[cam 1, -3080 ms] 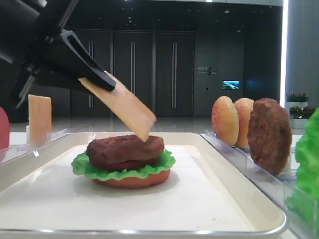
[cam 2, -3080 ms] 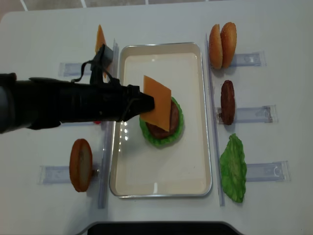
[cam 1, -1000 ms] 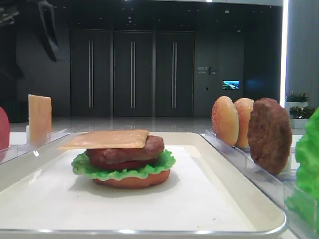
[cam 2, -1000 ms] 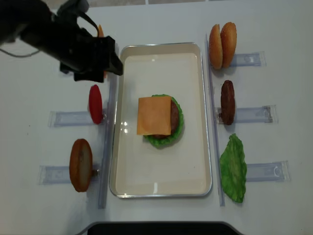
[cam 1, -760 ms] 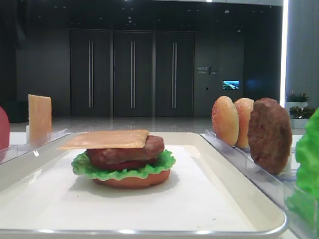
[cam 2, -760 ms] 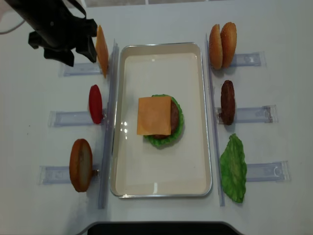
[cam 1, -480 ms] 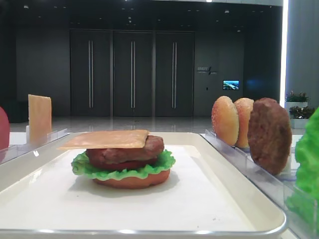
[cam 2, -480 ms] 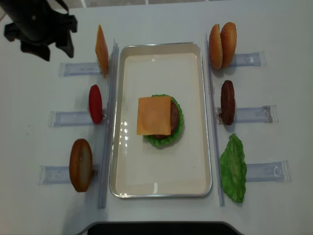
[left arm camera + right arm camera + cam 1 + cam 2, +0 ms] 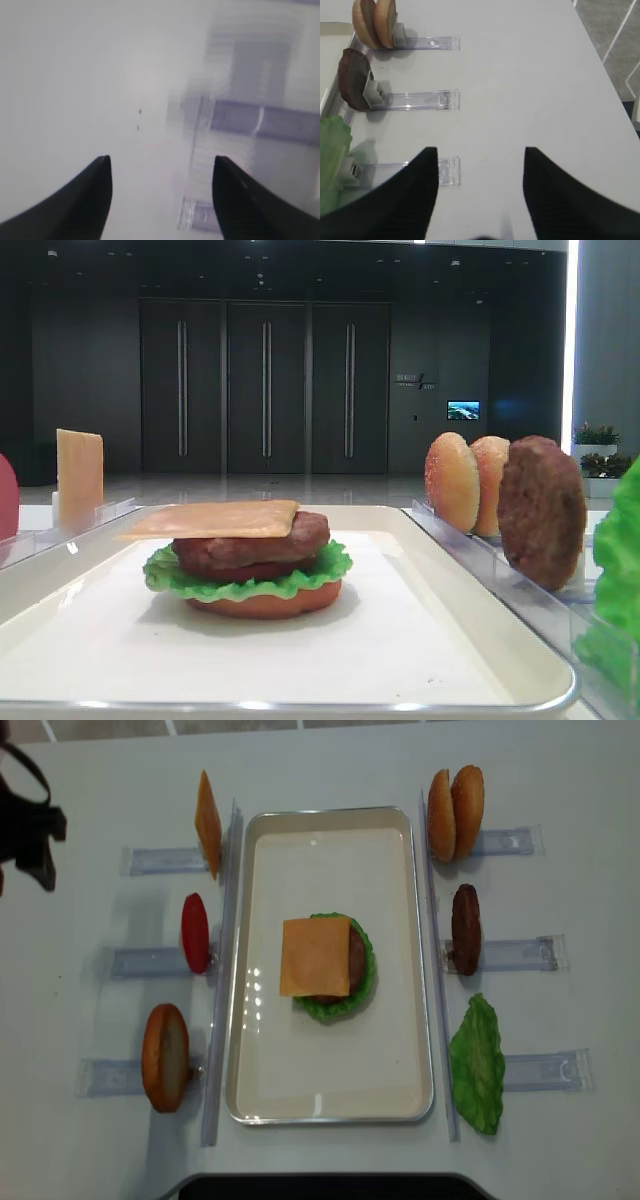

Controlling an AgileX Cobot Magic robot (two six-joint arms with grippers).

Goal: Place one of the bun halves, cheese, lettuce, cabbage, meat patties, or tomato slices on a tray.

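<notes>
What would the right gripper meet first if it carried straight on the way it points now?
Probably nothing soon. In the wrist view the right gripper stands open over the bare white table, and the way ahead looks free. The nearest clear rack lies just left of that line. Depth is hard to judge.

- I see bare liner on the tray (image 9: 330, 1105) all around the cheese (image 9: 315, 956)-topped stack.
- Clear racks (image 9: 222, 970) with upright food (both sides) flank it.

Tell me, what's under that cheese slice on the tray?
Under the cheese sits a patty, then lettuce, then an orange bun half on the tray. The cheese hides most of the patty's top.
</notes>
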